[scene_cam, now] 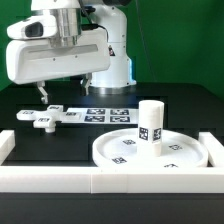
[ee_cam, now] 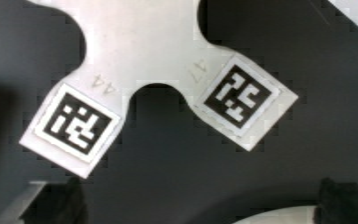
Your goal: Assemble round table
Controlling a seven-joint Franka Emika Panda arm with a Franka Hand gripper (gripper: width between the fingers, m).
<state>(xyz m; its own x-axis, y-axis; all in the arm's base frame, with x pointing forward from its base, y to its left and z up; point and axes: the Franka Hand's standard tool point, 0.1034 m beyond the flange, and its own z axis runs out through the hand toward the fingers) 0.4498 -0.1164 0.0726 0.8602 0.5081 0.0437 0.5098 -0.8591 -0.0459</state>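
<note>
A matte black bench (scene_cam: 185, 110) fills the lower frame, with a plain green wall (scene_cam: 190, 40) behind it. White barrier bars (scene_cam: 110, 181) fence the bench's front and sides. At lower right, the short post (scene_cam: 150, 122) stands upright on the rimmed round disc (scene_cam: 105, 148). The marker board (scene_cam: 108, 113) lies at centre, and left of it the lobed foot piece (scene_cam: 45, 117) lies flat. The pincer (scene_cam: 42, 94) hangs over that foot piece, its fingers (ee_cam: 51, 200) spread wide and holding nothing.
</note>
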